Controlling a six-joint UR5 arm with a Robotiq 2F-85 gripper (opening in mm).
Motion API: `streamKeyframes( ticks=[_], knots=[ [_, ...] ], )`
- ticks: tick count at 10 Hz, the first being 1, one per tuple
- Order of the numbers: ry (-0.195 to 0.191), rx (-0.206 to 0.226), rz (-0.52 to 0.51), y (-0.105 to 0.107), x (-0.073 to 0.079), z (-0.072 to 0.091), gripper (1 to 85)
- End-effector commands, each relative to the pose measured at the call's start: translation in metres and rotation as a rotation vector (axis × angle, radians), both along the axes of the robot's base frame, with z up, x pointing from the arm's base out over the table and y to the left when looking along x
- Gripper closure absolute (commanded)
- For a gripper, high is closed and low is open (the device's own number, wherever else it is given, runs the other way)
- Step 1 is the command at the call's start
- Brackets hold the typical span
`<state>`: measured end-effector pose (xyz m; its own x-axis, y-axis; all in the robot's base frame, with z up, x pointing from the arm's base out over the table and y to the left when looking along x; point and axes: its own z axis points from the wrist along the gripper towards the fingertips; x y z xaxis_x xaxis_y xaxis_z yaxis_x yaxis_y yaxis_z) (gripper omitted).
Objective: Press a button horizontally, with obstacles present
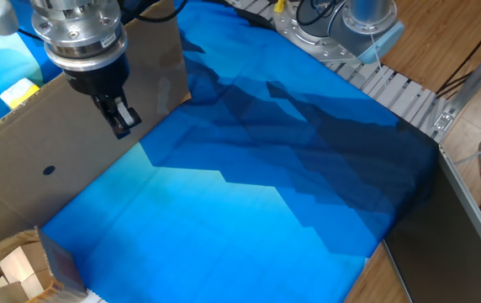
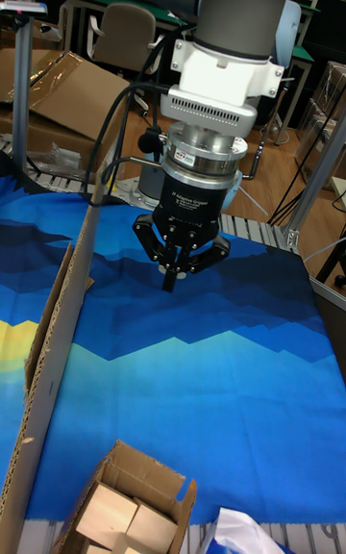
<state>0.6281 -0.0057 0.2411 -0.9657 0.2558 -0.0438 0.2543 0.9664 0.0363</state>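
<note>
The button [image 1: 19, 93] is a small yellow block at the far left, half hidden behind the top edge of the obstacles. The obstacles are one long brown cardboard panel [image 1: 55, 160] standing like a wall on the blue cloth, with a small dark round spot [image 1: 49, 170]. In the tall fixed view the panel [image 2: 58, 342] shows edge-on at the left. My gripper [image 1: 122, 120] hangs on the near side of the panel, above the cloth, right of the button. Its fingertips [image 2: 170, 277] meet in one dark tip, shut on nothing.
An open cardboard box of wooden blocks [image 1: 13, 269] sits at the near left corner, also seen low in the tall fixed view [image 2: 125, 506]. The blue cloth [image 1: 266, 185] covers the table. A metal roller rail [image 1: 400, 88] and the arm's base [image 1: 367, 17] stand behind it.
</note>
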Motion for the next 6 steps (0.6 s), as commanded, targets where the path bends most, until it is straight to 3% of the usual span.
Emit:
streamKeyframes(
  ticks=[1, 6],
  knots=[
    [0.009, 0.000, -0.007, -0.0031, -0.0031, 0.0003, 84.7],
    [0.018, -0.013, 0.012, -0.0075, -0.0052, -0.0017, 84.7]
  ],
)
